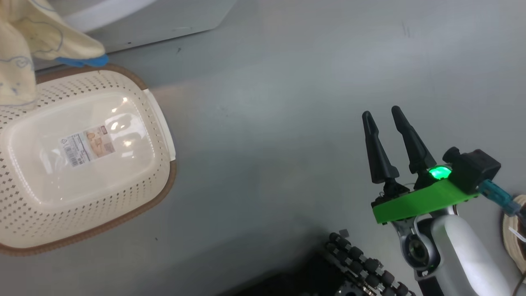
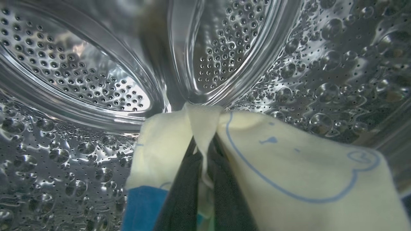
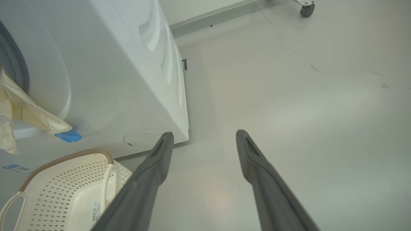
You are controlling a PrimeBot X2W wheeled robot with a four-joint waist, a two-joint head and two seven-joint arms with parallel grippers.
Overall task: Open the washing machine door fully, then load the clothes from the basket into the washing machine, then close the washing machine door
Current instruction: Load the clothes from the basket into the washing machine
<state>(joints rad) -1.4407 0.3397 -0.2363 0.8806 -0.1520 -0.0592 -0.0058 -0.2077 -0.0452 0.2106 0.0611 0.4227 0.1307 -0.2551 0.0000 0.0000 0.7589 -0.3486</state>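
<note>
Shiny perforated steel drum [image 2: 337,64], soft matt cloth clothes [image 2: 305,173], smooth plastic basket [image 1: 82,218]

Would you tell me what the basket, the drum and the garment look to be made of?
The basket: likely plastic, glossy cream, its floor glinting, walls perforated. The drum: probably polished steel, mirror-bright, punched with holes. The garment: soft fabric, matt cream, draping in folds.

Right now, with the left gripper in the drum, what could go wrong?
The clothes drape over the shut left gripper, so pulling out might drag them back. In the right wrist view a tail hangs outside the washer above the basket; it could slip out or get pinched at closing.
</note>
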